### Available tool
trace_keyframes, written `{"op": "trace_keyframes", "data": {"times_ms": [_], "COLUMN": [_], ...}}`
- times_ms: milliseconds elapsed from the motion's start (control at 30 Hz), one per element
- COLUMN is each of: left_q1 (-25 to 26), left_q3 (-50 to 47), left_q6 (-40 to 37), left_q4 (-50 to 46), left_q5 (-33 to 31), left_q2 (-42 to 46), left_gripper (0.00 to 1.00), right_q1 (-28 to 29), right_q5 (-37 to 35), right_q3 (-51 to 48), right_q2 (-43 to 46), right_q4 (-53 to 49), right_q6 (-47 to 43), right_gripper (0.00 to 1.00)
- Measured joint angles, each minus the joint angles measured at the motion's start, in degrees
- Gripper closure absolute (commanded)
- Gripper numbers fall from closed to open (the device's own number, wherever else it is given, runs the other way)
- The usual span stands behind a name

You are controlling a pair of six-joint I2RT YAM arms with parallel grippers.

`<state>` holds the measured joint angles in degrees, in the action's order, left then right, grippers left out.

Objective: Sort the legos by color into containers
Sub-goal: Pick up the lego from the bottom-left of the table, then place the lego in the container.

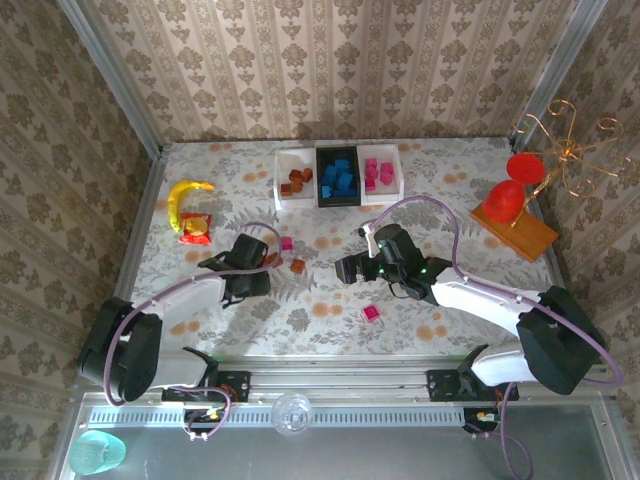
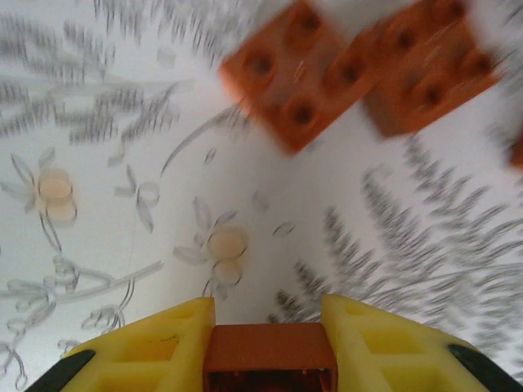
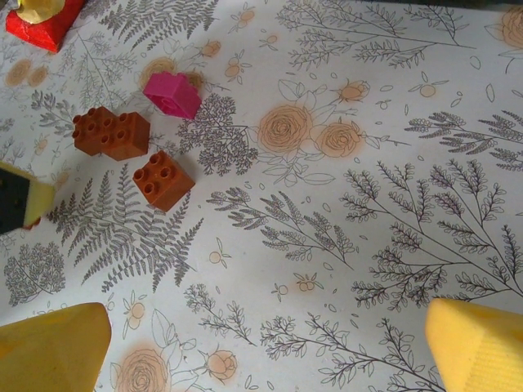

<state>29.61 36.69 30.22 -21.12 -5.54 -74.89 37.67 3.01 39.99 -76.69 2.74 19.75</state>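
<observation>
Left hand [image 2: 266, 317] grasping seemingly brown-orange lego [image 2: 270, 353], view blurred; right hand [image 3: 265, 314] released, empty.

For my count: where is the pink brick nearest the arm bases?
Top view: the pink brick lies alone on the near side of the right gripper.

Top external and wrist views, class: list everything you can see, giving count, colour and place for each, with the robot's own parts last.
trays: three, white, black, white, joined at far edge of table
brown-orange bricks: several in left tray; three loose mid-table; one held
blue bricks: several, in black tray
pink bricks: several in right tray; two loose
banana: one, yellow, far left
square toy: one, red and yellow, beside banana
board: one, orange, far right, bearing red shapes and gold wire stand
cup: one, teal, near-left corner
left claw: one, yellow, shut on a brown-orange brick
right claw: one, yellow, open, mid-table
</observation>
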Motion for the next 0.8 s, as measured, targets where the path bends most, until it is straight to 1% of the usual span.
{"op": "trace_keyframes", "data": {"times_ms": [100,200,400,567,667,800], "left_q1": [-0.1,-0.7,-4.0,-6.4,-7.1,-7.4], "left_q3": [6.6,15.1,34.7,51.0,59.1,67.9], "left_q6": [-2.1,-4.5,-9.3,-12.1,-13.1,-13.9], "left_q4": [2.4,6.1,10.1,9.2,7.0,3.3], "left_q5": [-0.5,-0.4,1.8,3.7,5.0,6.8], "left_q2": [-1.4,-6.3,-22.4,-36.7,-43.9,-51.1], "left_gripper": [0.65,0.66,0.65,0.64,0.63,0.61], "right_q1": [0.0,0.0,0.0,0.1,0.1,0.1], "right_q5": [0.0,0.0,-1.4,-3.0,-3.8,-4.4], "right_q3": [0.0,0.0,-0.1,-0.1,-0.2,-0.5], "right_q2": [0.6,1.2,1.4,1.6,2.4,4.1], "right_q4": [0.0,0.5,3.1,3.3,3.2,2.8], "right_q6": [0.2,1.2,3.7,4.4,4.5,4.5], "right_gripper": [0.0,0.0,0.0,0.0,0.0,0.0]}}
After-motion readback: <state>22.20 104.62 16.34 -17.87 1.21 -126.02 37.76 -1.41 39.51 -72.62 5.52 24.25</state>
